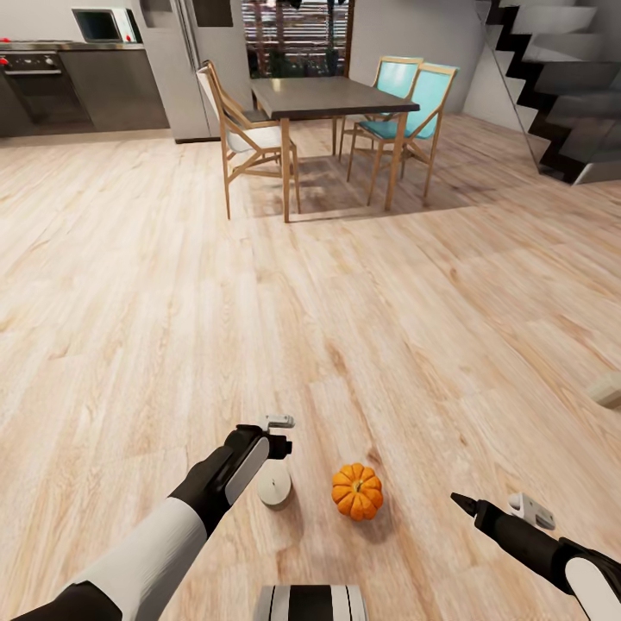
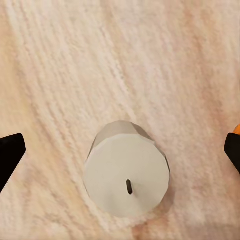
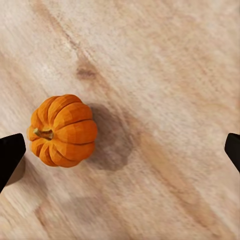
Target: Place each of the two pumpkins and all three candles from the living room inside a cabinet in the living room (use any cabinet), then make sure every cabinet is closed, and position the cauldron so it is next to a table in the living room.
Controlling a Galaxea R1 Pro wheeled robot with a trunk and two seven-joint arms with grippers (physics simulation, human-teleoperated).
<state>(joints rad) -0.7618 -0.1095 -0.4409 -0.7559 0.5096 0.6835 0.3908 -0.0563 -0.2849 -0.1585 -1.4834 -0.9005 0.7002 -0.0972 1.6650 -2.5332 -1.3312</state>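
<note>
On the living-room floor [image 1: 129,285], we hover our left gripper [image 1: 274,453] directly above a candle [image 1: 276,490], jaws spread wide with nothing between them. We judge this to be the gathering step: none of the pieces here has yet been lifted toward a cabinet. A pumpkin [image 1: 357,491] sits upright just beside the candle, on its right, apart from it. Our right gripper [image 1: 470,509] hangs to the pumpkin's right, near but clear of it, jaws also wide and empty.

The next move, as we read it, calls for lowering the left gripper straight down until the fingers straddle the stubby cylinder, then closing gently; the pumpkin is close enough that one finger could nudge it.

The left wrist view gives us a closer look than the head view: the candle [image 2: 127,177] seen from above, wick visible, lying between the two dark fingertips [image 2: 10,155], with a sliver of orange at the frame's edge. The right wrist view shows the pumpkin [image 3: 63,130] offset toward one fingertip rather than centred. The head view alone supplies the dining table [image 1: 328,97], chairs and stairs beyond, plus a pale object [image 1: 606,390] at the right edge, too cropped to identify.
</note>
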